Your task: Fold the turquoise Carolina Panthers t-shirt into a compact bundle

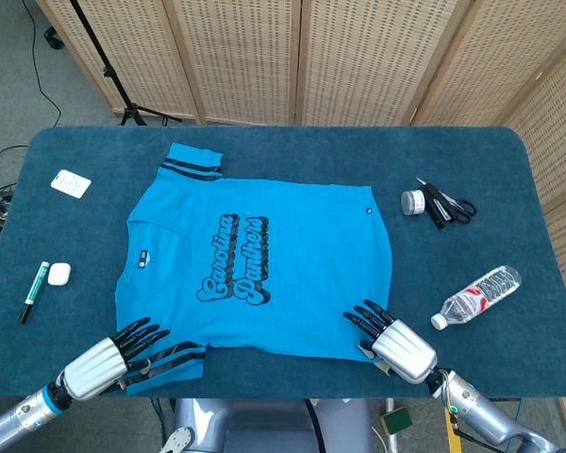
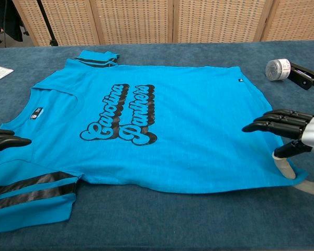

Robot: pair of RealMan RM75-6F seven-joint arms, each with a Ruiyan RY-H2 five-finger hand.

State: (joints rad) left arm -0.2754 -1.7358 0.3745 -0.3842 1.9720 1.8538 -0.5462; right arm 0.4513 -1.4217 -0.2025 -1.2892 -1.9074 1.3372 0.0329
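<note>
Left hand [image 1: 108,355] sits low at the near-left table edge, palm down, dark fingers [image 1: 141,332] stretched forward over the striped near sleeve [image 1: 165,363] of the t-shirt [image 1: 264,264]. In the chest view only its fingertips [image 2: 10,140] show at the frame's left edge; a pale thumb tip sits lower. Can't tell if it's pinching the cloth or just resting on it.

Right hand [image 1: 396,342] is at the shirt's near-right hem corner, fingers extended flat and together above the fabric, thumb [image 2: 283,164] pointing down onto the hem edge. Fabric between thumb and fingers isn't clearly visible, so the grip is unclear.

The turquoise shirt lies flat, face up, logo readable, centred on the blue table [image 1: 292,142], collar toward the left, far sleeve [image 1: 193,160] at the back.

Containers: a plastic bottle [image 1: 476,297] lies on its side to the right of the right hand; contents not discernible. A small round tin [image 1: 413,201] is near the scissors [image 1: 448,206], far right.
</note>
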